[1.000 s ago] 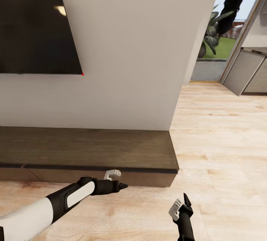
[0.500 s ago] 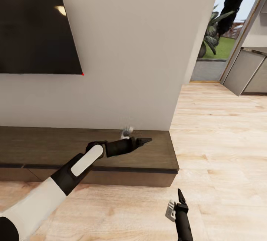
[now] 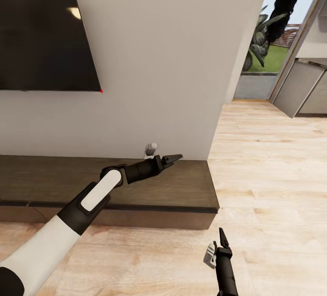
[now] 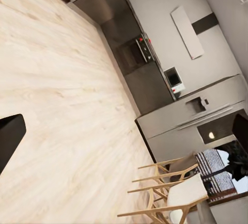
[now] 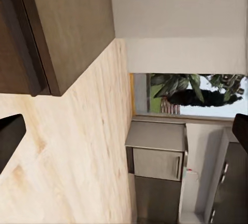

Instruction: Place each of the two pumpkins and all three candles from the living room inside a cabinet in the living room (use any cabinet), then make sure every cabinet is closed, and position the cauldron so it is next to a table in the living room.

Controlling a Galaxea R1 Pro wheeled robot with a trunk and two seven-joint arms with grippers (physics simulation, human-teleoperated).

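The cabinet (image 3: 45,178), a long low dark-brown console, runs along the wall under the TV, and its drawer fronts look closed. My left gripper (image 3: 173,157) hovers over the right part of the cabinet top, pointing right. In the left wrist view the left gripper (image 4: 124,136) is open, with black fingertips (image 4: 9,139) at both edges and nothing between them. My right gripper (image 3: 222,240) hangs low over the wood floor in front of the cabinet's right end. In the right wrist view it (image 5: 124,131) is open and empty beside the cabinet corner (image 5: 67,28). The pumpkins, candles, cauldron and table are out of view.
A black TV (image 3: 41,27) hangs on the white wall. Light wood floor (image 3: 272,187) stretches to the right toward a glass door with plants (image 3: 268,37) and grey units (image 3: 299,87). The left wrist view looks at dark kitchen units (image 4: 139,64) and wooden chairs (image 4: 170,193).
My left arm has risen from in front of the cabinet's drawer front to above its top and reached further right. The right gripper has stayed nearly in place.
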